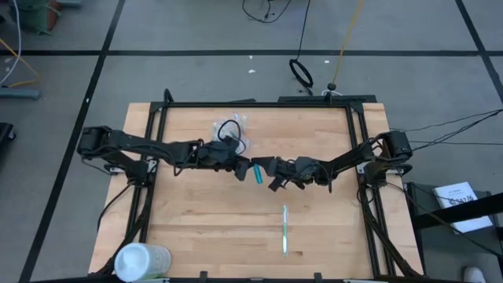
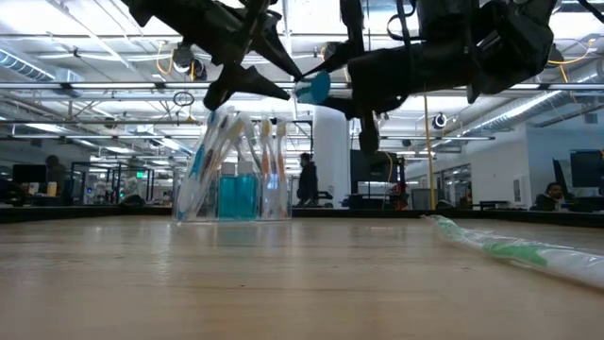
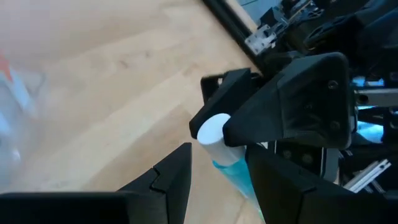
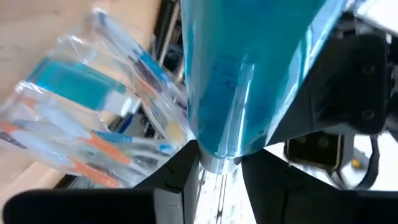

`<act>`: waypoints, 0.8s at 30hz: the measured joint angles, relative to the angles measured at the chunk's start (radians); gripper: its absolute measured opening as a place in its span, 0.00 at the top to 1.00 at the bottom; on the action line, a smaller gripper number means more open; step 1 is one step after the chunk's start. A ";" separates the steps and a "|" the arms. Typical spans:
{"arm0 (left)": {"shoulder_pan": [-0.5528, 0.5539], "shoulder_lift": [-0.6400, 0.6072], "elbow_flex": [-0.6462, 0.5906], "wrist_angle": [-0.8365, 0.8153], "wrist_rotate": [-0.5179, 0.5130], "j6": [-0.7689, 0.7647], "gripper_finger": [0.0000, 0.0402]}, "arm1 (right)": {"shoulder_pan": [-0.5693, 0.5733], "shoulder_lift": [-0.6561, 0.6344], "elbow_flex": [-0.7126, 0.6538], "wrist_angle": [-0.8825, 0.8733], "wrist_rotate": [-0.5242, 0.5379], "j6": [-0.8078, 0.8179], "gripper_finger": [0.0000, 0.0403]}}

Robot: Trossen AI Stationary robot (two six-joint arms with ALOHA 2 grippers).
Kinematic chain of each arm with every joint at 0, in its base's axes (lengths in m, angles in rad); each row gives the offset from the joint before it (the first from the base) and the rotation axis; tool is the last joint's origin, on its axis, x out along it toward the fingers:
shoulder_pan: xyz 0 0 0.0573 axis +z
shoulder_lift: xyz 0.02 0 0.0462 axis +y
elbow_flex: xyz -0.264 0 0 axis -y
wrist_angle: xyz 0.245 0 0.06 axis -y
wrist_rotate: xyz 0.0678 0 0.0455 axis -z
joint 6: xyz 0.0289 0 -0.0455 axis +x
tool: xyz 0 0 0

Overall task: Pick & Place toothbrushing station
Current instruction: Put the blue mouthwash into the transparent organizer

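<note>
A small teal toothpaste tube (image 1: 256, 173) with a white cap (image 3: 211, 130) hangs above the middle of the table between my two grippers. My right gripper (image 1: 275, 173) comes from the right and is shut on it. My left gripper (image 1: 238, 168) comes from the left. Its fingers are at the tube's teal body (image 3: 233, 177), but whether they touch it I cannot tell. A clear plastic cup (image 1: 229, 134) stands on the table just beyond them. It holds pastel toothbrushes and a teal tube (image 2: 236, 196). One loose toothbrush (image 1: 284, 229) lies flat toward the near edge. My right gripper pinches the tube's narrow cap end (image 4: 217, 160) between its two fingers, coming level from the table's right. The tube is lifted clear of the table, and its teal body (image 4: 242, 74) sticks out past the fingertips. I cannot tell whether my left gripper touches the tube.
A bigger white cylindrical container (image 1: 141, 262) lies at the near left corner. A black frame (image 1: 357, 126) runs along the table's far and side edges. Bare wood lies to the near left of the loose toothbrush.
</note>
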 joint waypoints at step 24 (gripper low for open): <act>0.091 -0.006 0.001 0.025 0.122 0.083 0.60 | -0.034 -0.002 -0.019 -0.028 0.332 0.044 0.76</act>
